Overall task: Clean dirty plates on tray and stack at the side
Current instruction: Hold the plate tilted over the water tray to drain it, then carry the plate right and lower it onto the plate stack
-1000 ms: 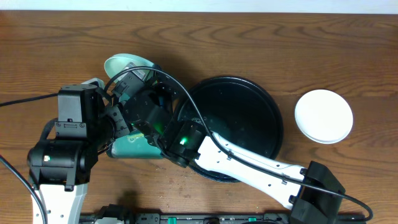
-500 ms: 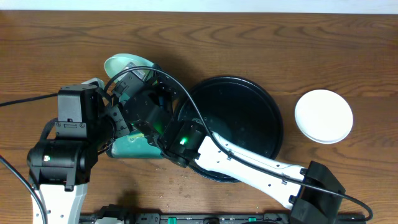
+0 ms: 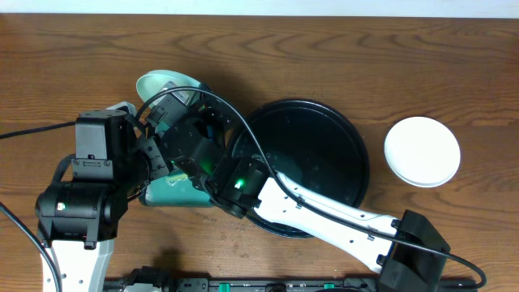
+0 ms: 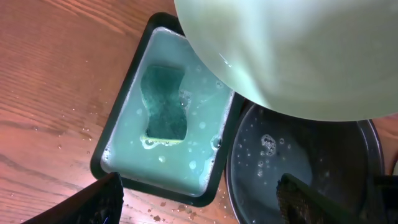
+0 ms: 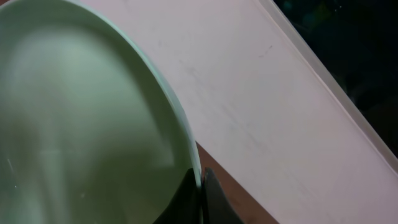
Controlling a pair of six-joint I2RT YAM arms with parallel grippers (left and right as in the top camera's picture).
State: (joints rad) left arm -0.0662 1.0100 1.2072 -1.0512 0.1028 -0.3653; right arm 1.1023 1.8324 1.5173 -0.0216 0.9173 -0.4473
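Note:
My right gripper (image 5: 200, 182) is shut on the rim of a pale mint-green plate (image 5: 81, 124), holding it tilted above the table left of the black round tray (image 3: 349, 138). The held plate shows left of centre, toward the back, in the overhead view (image 3: 162, 82) and fills the top of the left wrist view (image 4: 298, 56). My left gripper (image 4: 199, 190) is open and empty, below the plate and over the near edge of the rectangular tray. A white plate (image 3: 422, 152) lies on the table right of the round tray (image 4: 298, 168). A second mint plate is not in view.
A rectangular black-rimmed tray (image 4: 118, 121) holds soapy teal water and a teal sponge (image 4: 163, 102); it sits just left of the round tray, mostly under the arms in the overhead view (image 3: 166, 195). Water drops lie on the wood around it.

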